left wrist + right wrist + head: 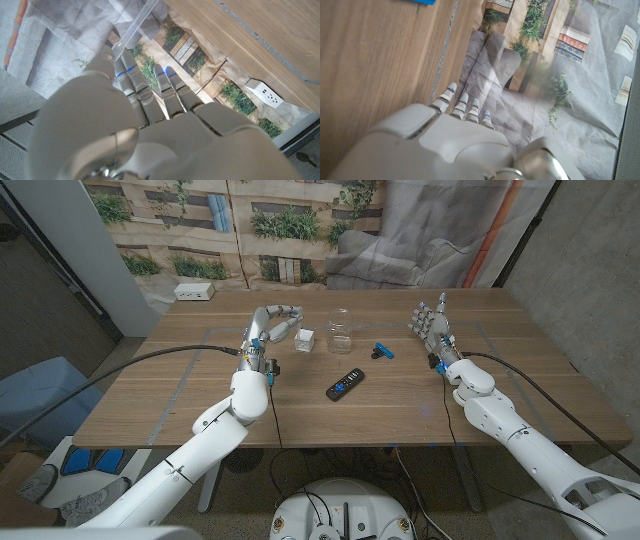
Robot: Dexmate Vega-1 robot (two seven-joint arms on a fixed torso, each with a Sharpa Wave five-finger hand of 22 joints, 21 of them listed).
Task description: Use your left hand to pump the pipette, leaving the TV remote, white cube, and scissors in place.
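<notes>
Nearest the robot lay the TV remote (345, 385), black and angled, left alone near the table's middle. Beyond it, toward one o'clock, the blue-handled scissors (383, 350) rested undisturbed, and at eleven o'clock stood the white cube (305, 340), just beside the left hand (272, 326). That hand was raised with its fingers curled around the pipette (137, 22), a clear thin tube that ran up past its fingertips (126, 64) in the left wrist view; it looked gripped that way so the bulb could be squeezed, though the bulb itself was hidden. A clear plastic jar (341, 328) stood at twelve o'clock from the remote, just right of the cube. At two o'clock the right hand (431, 322) stood upright, fingers apart and holding nothing, seemingly parked clear of the work. Farthest, a white power strip (194, 291) sat at the table's far left edge.
</notes>
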